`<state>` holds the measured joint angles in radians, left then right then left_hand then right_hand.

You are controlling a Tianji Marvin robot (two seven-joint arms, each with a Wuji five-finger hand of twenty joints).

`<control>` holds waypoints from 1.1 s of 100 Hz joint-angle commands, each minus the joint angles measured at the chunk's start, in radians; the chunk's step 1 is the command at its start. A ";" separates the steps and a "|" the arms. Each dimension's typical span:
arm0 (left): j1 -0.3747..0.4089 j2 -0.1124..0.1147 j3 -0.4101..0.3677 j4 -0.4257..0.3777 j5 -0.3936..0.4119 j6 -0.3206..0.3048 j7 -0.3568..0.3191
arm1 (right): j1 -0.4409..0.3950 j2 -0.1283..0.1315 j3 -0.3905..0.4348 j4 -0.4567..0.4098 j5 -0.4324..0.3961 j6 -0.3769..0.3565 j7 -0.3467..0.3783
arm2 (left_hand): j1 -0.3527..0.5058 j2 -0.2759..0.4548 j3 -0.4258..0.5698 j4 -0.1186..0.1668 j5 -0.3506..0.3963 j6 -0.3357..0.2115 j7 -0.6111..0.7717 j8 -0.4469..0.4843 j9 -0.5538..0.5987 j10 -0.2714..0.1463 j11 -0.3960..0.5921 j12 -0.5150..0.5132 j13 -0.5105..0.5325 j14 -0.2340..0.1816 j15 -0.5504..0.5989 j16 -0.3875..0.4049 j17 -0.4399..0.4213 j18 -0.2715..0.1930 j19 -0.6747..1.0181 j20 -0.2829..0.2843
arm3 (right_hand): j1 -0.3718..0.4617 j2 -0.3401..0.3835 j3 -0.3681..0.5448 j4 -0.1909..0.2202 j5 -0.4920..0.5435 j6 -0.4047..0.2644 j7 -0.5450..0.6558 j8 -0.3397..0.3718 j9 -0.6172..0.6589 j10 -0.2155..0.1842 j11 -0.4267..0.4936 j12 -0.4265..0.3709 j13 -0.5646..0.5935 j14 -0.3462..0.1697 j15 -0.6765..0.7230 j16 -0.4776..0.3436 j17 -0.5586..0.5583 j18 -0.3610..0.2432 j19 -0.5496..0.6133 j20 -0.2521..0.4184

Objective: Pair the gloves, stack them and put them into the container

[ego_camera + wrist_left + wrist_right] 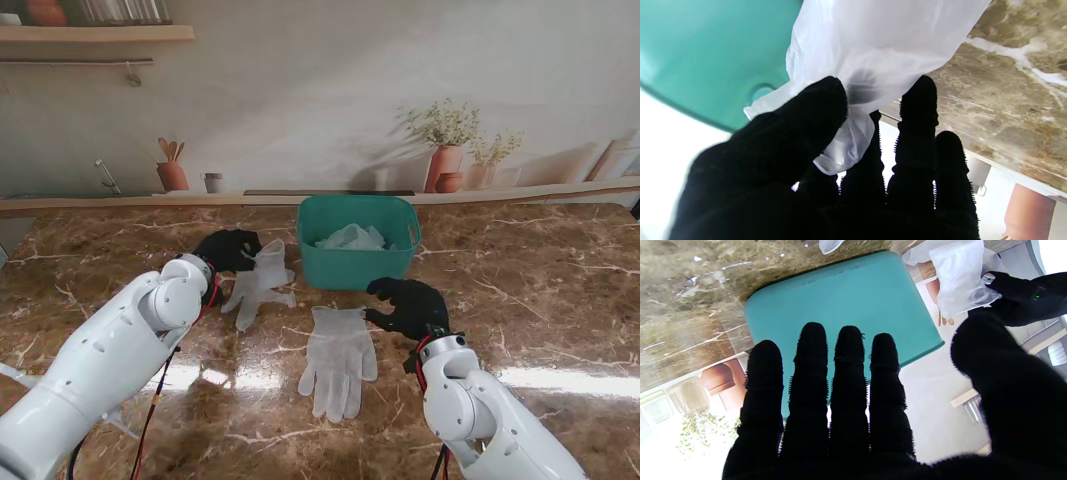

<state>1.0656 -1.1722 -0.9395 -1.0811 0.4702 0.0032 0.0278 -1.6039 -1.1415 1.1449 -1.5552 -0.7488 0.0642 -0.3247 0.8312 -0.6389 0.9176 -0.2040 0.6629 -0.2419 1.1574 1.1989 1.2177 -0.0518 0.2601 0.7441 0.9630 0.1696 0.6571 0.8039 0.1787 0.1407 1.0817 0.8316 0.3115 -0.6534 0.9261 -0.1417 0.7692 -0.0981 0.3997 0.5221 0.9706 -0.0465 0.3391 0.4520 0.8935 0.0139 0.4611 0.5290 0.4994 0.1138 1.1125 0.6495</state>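
The left hand (228, 250) pinches one glove (262, 283) near the bin (358, 265). Lay it squarely on the flat glove (338, 358) mid-desk; the right hand (408, 306) hovers empty, fingers spread.

both arms were glossy white, built of rounded shell segments with small dark screw recesses. red and black cables ran along the underside of each forearm. a red band ringed each wrist, with a silvery collar on the right one. the left hand (228, 249) and right hand (408, 306) were covered in black knit gloves. the fingers (849, 373) showed a fuzzy weave with tiny bristles along their edges. a small green light glowed on the left hand.
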 commanded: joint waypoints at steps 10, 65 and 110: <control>0.119 0.034 -0.070 -0.142 0.031 0.016 -0.029 | -0.021 -0.001 -0.009 -0.034 -0.005 0.005 0.021 | 0.005 -0.021 0.059 -0.010 0.042 0.006 0.025 0.018 0.076 0.007 -0.014 0.013 0.060 0.021 0.050 0.017 0.012 -0.008 0.052 -0.006 | -0.020 -0.025 0.007 0.029 0.004 0.001 0.001 -0.011 0.005 -0.013 -0.011 0.005 0.028 -0.014 0.019 0.015 0.009 -0.009 0.040 0.006; 0.443 0.082 -0.244 -0.604 0.059 -0.030 -0.154 | -0.058 0.000 -0.038 -0.146 0.031 -0.025 0.062 | -0.010 -0.037 0.081 -0.002 0.053 0.015 0.015 0.017 0.092 0.014 -0.022 0.002 0.086 0.018 0.053 0.017 0.033 -0.014 0.075 0.002 | -0.068 -0.119 0.035 -0.007 -0.181 0.081 -0.104 -0.036 -0.199 -0.013 -0.045 0.011 -0.134 -0.027 0.005 0.040 -0.096 -0.033 -0.014 0.029; 0.510 0.090 -0.249 -0.715 0.025 -0.101 -0.186 | -0.056 0.001 -0.053 -0.199 0.156 -0.050 0.154 | -0.011 -0.035 0.079 0.001 0.054 0.019 0.010 0.017 0.091 0.014 -0.027 -0.007 0.085 0.016 0.048 0.010 0.033 -0.018 0.075 0.003 | -0.103 -0.122 0.048 -0.022 -0.216 0.135 -0.105 -0.008 -0.254 0.008 0.034 0.083 -0.219 -0.028 0.043 0.079 -0.151 -0.037 -0.099 0.086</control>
<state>1.5683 -1.0851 -1.1950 -1.7842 0.5114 -0.0904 -0.1445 -1.6539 -1.1368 1.0941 -1.7468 -0.5965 0.0125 -0.1910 0.8302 -0.6666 0.9557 -0.2053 0.6896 -0.2244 1.1553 1.2060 1.2590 -0.0434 0.2492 0.7444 1.0112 0.1762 0.6797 0.8082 0.2135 0.1407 1.1181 0.8314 0.2736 -0.7507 0.9526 -0.1417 0.5636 0.0310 0.2788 0.4906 0.7322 -0.0342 0.3512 0.5068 0.7181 0.0040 0.4915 0.5904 0.3615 0.1006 1.0364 0.7055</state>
